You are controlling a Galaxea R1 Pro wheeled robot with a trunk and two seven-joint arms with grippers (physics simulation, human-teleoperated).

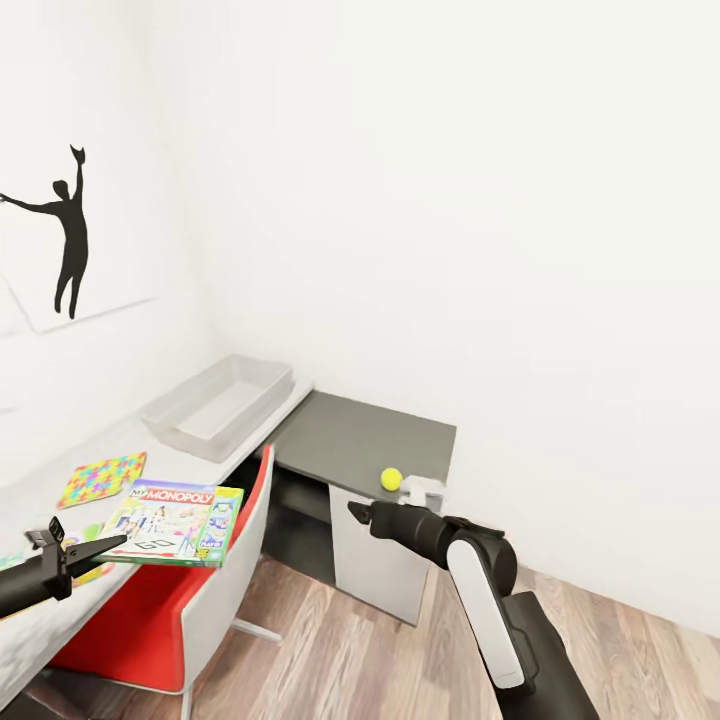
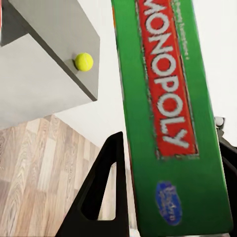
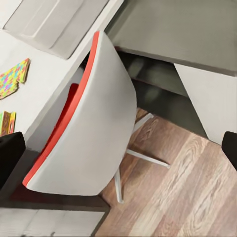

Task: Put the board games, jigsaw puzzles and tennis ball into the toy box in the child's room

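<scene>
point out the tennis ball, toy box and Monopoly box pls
tennis ball [image 1: 391, 479]: head view, middle of the ball, on the dark grey cabinet top.
toy box [image 1: 176, 424]: head view, its near wall.
Monopoly box [image 1: 172, 522]: head view, middle of the printed lid.

Monopoly box [image 2: 173, 113] ends cut off; 2nd puzzle [image 1: 85, 545] mostly hidden.

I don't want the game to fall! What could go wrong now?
1. The left gripper seems to pinch the Monopoly box only by an edge; hanging out over the red chair, it could slip.
2. The tennis ball sits near the dark cabinet edge and might roll off.
</scene>
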